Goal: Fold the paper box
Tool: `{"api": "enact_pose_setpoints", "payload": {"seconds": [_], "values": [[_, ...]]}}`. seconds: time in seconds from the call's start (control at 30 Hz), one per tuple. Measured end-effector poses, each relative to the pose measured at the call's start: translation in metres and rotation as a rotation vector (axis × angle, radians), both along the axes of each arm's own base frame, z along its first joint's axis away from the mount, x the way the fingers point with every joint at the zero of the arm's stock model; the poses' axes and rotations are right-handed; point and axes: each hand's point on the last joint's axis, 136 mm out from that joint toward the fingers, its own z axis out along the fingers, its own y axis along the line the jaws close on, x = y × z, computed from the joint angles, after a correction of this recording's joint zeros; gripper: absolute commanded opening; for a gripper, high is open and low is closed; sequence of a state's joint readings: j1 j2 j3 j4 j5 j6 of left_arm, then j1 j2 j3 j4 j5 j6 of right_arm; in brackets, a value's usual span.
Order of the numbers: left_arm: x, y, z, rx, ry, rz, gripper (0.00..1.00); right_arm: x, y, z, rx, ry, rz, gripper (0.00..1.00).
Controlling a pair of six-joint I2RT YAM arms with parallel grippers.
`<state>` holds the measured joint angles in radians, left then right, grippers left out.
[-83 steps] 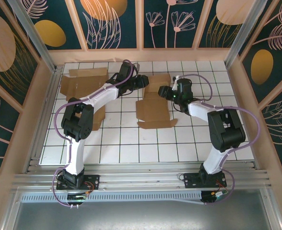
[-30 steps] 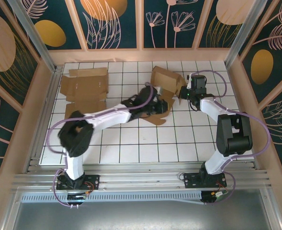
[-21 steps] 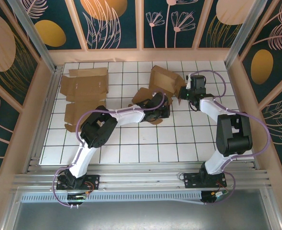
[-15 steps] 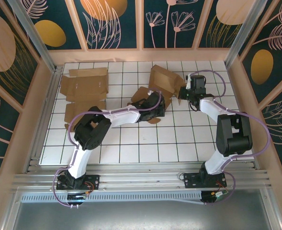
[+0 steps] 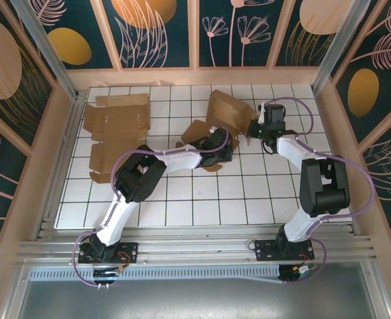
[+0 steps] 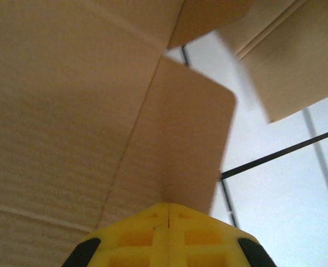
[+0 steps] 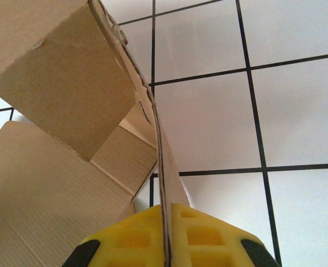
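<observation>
Paper box (image 5: 230, 113) sits on the surface (image 5: 182, 193), centre toward the far side, half raised, between both arms. Right fingers (image 7: 202, 236) are closed tight on its right wall edge. The sheet runs edge-on straight out from them, with the box body to their left. Left fingers (image 6: 130, 239) are closed too, but empty, just over the box's near flap. Probable next fold swings that wall inward, toward the left arm.

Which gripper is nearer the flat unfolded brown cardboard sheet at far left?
Left. The left gripper is shut and empty over the half-folded brown cardboard box right of the sheet; the right gripper pinches that box's farther, right edge.
</observation>
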<state>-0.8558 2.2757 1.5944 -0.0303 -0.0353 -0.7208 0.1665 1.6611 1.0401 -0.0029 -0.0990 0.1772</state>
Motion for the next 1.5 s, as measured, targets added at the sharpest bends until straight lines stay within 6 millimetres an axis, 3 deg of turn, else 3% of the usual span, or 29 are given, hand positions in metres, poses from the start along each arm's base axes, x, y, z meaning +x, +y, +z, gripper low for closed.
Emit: {"api": "enact_pose_setpoints", "payload": {"seconds": [0.07, 0.23, 0.5, 0.77, 0.87, 1.03, 1.17, 1.33, 1.43, 1.5], "values": [[-0.001, -0.001, -0.011, 0.001, 0.014, -0.001, 0.00, -0.001, 0.000, 0.000, 0.017, 0.011, -0.014, 0.05], [0.001, -0.007, -0.011, -0.042, 0.024, -0.008, 0.00, 0.002, 0.007, 0.003, 0.077, 0.042, -0.050, 0.04], [0.002, -0.015, -0.011, -0.111, 0.043, -0.016, 0.00, 0.010, 0.040, 0.014, 0.148, 0.076, -0.120, 0.06], [-0.002, -0.020, -0.010, -0.160, 0.049, -0.039, 0.00, 0.012, 0.060, 0.001, 0.139, 0.032, -0.202, 0.05], [-0.006, -0.014, -0.007, -0.184, 0.034, -0.042, 0.02, 0.010, 0.066, -0.003, 0.146, -0.029, -0.199, 0.05], [-0.024, 0.014, 0.004, -0.199, 0.053, -0.013, 0.16, 0.011, 0.057, -0.009, 0.137, -0.102, -0.237, 0.04], [-0.027, 0.033, 0.043, -0.267, 0.031, 0.016, 0.22, 0.010, 0.051, -0.012, 0.127, -0.138, -0.261, 0.04], [-0.006, 0.059, 0.131, -0.367, -0.078, 0.088, 0.37, 0.007, 0.052, -0.012, 0.128, -0.169, -0.264, 0.04], [0.032, 0.081, 0.189, -0.387, -0.153, 0.153, 0.48, 0.006, 0.056, -0.011, 0.114, -0.179, -0.250, 0.04], [0.070, 0.100, 0.227, -0.385, -0.218, 0.198, 0.57, 0.006, 0.058, -0.011, 0.103, -0.183, -0.239, 0.04]]}}
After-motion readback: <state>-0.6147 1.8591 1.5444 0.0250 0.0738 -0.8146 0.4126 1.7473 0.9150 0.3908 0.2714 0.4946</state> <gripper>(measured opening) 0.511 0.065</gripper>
